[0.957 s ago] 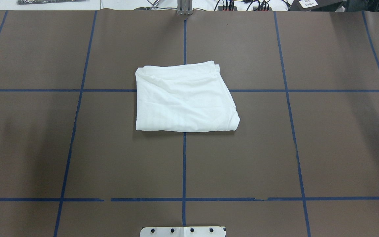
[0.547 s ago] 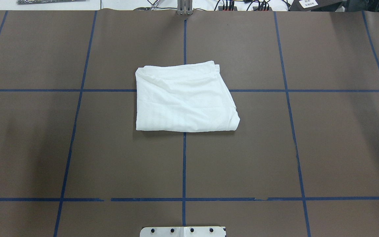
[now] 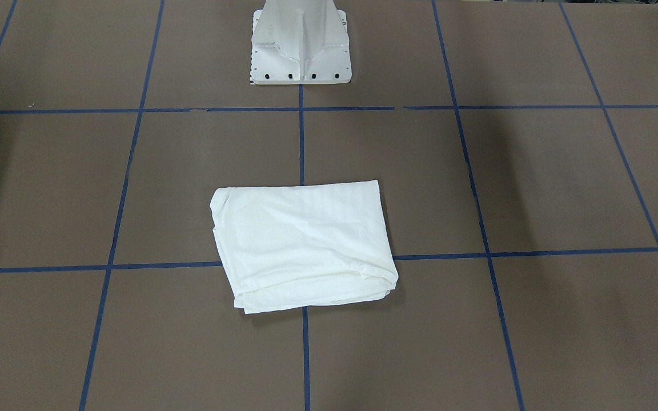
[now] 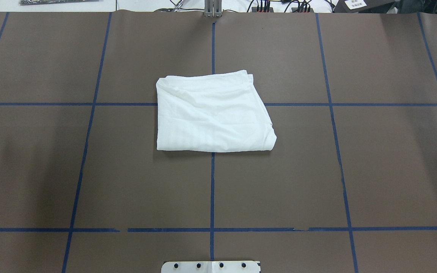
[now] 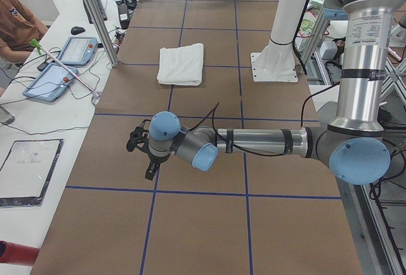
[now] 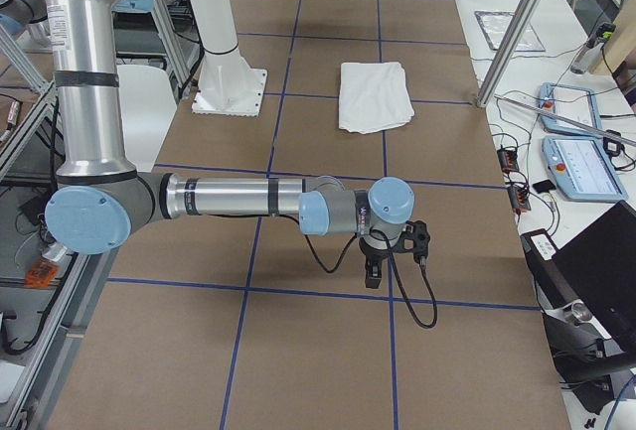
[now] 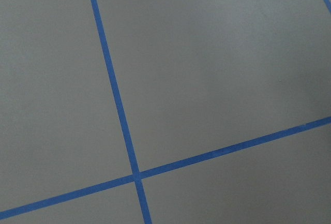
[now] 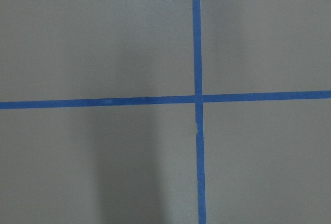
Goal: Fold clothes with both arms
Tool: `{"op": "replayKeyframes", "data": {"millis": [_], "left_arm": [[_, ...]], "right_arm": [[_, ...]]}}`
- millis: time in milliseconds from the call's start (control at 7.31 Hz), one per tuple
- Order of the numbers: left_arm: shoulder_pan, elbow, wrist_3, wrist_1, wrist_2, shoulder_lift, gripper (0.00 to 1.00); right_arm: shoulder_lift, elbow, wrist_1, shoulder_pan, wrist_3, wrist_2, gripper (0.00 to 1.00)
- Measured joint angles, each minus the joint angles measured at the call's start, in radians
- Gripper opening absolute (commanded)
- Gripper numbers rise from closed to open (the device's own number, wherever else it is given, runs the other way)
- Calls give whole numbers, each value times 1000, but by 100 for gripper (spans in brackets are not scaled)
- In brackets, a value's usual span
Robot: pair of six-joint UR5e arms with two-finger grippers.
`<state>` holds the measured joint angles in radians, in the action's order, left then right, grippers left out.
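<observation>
Garment: the white T-shirt [image 4: 212, 113] lies folded into a rough rectangle, flat at the middle of the brown desk [image 4: 355, 170], over a crossing of the blue tape lines [image 4: 212, 189]. No print or collar shows.
Left side: the left arm [image 5: 254, 141] stretches low and level over the desk's left part. The left hand [image 5: 150, 173] points down over bare desk, well apart from the T-shirt. I cannot tell whether it is open or closed.
Right side: the right arm [image 6: 238, 197] mirrors it over the right part. The right hand [image 6: 373, 276] points down, also well apart from the T-shirt. Again I cannot tell its state.
Wrist views: only bare desk and tape crossings.
Base: the white pedestal base [image 3: 300, 51] stands on the centre tape line, well apart from the T-shirt.
</observation>
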<state>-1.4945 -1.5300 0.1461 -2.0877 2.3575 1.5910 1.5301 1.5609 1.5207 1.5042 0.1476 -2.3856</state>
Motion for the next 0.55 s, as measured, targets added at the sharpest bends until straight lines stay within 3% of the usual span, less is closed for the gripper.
{"op": "replayKeyframes", "data": {"millis": [547], "left_arm": [[-34, -105, -13, 77, -13, -68, 100]], "right_arm": [[-10, -3, -1, -10, -1, 55, 100]]}}
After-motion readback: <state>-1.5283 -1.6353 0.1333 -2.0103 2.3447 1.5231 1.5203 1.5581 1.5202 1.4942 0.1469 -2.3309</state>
